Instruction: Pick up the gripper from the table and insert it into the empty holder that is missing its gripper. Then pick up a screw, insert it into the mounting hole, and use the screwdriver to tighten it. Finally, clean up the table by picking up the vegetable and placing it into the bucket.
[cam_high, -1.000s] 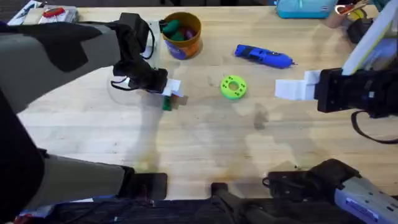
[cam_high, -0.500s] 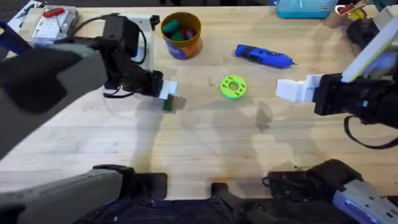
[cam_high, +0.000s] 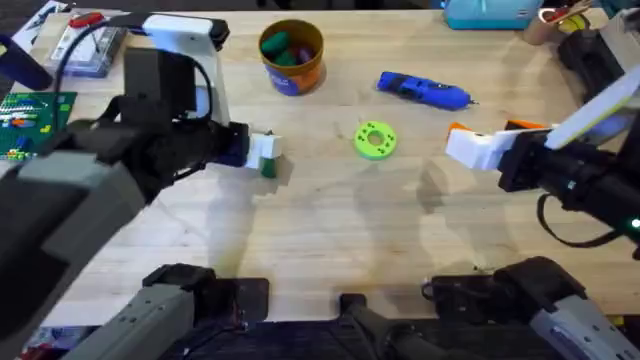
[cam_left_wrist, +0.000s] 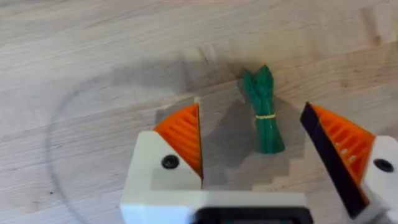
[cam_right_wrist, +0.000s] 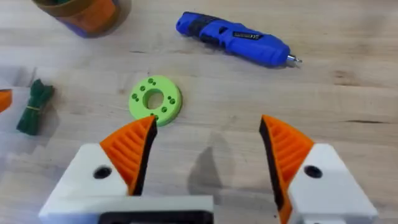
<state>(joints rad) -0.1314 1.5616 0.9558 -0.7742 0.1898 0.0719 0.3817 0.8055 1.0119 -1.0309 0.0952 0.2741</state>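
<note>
One vegetable (cam_left_wrist: 265, 115) lies on the table between the spread left claw (cam_left_wrist: 261, 149); right claw (cam_right_wrist: 208, 155) spread.

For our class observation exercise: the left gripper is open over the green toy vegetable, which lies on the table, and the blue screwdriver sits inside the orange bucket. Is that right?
Not quite. The blue screwdriver lies on the table beside the orange bucket, not in it, as the overhead view shows. The rest holds: the left gripper is open over the green toy vegetable.

— Where is everything sitting?
— I'm seeing the vegetable (cam_left_wrist: 264, 112) lying on the table (cam_high: 330, 240) between my left gripper (cam_left_wrist: 261, 152) fingers; the disc (cam_right_wrist: 155, 101) and screwdriver (cam_right_wrist: 236, 38) are lying ahead of my right gripper (cam_right_wrist: 208, 155).
</note>
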